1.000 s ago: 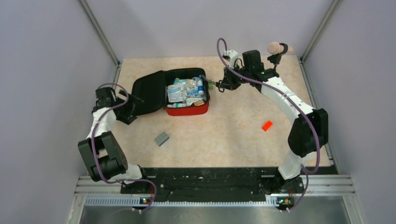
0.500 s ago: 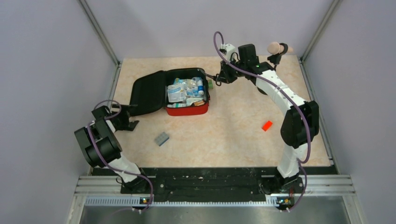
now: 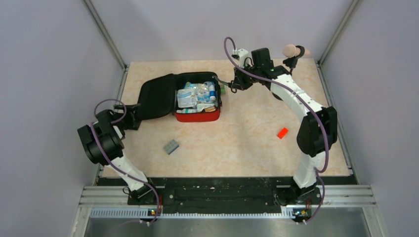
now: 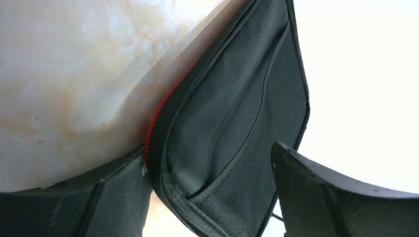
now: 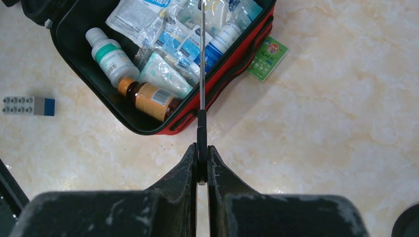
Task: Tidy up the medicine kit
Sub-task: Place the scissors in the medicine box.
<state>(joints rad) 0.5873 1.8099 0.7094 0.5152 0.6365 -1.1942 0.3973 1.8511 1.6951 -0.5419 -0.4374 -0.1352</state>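
Observation:
The medicine kit [image 3: 197, 117] lies open in the far middle of the table, red base full of sachets, a white bottle [image 5: 109, 57] and an amber bottle [image 5: 148, 98]. Its black-lined lid [image 3: 157, 97] is folded out to the left. My left gripper [image 3: 132, 120] is open at the lid's near-left corner. In the left wrist view the lid's edge [image 4: 237, 98] stands between the spread fingers, close against the left finger [image 4: 123, 187]. My right gripper [image 5: 201, 158] is shut on a thin metal tool with a black handle [image 5: 202, 74], which reaches over the kit's right side.
A green card [image 5: 267, 58] lies on the table against the kit's right wall. A grey and blue brick [image 3: 171, 146] sits near the middle front. A small orange-red block [image 3: 282, 133] lies to the right. A pink knob [image 3: 291, 50] stands at the back right corner.
The left arm has folded back toward the left wall and its gripper now sits at the lid's near-left corner, jaws slightly narrower. The right gripper has stayed nearly in place with the tool.

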